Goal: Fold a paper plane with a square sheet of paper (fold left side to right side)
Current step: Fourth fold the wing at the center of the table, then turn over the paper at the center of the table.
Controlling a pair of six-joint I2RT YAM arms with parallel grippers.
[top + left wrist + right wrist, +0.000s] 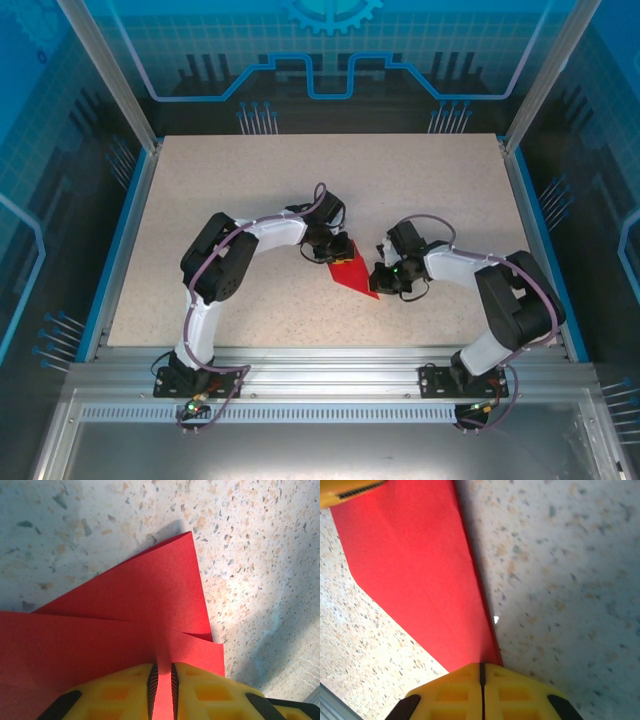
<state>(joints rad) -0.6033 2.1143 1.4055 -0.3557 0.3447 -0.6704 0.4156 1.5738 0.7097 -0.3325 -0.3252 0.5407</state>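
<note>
The square sheet of paper [350, 275] lies mid-table as a red creased triangular shape pointing toward the near right. My left gripper [338, 250] is at its far left end. In the left wrist view the yellow fingers [210, 695] are slightly apart over the sheet [140, 610], with red paper filling the narrow gap at the gripper [162, 675]. My right gripper [384, 282] sits at the sheet's near right point. In the right wrist view that gripper [481, 666] is shut, tips down on the narrow end of the sheet [415, 565], beside its long folded edge.
The speckled beige table [300, 180] has blue rims left and right and an aluminium rail [330, 365] along the near edge. A yellow finger of the left gripper [345, 490] shows at the top left of the right wrist view.
</note>
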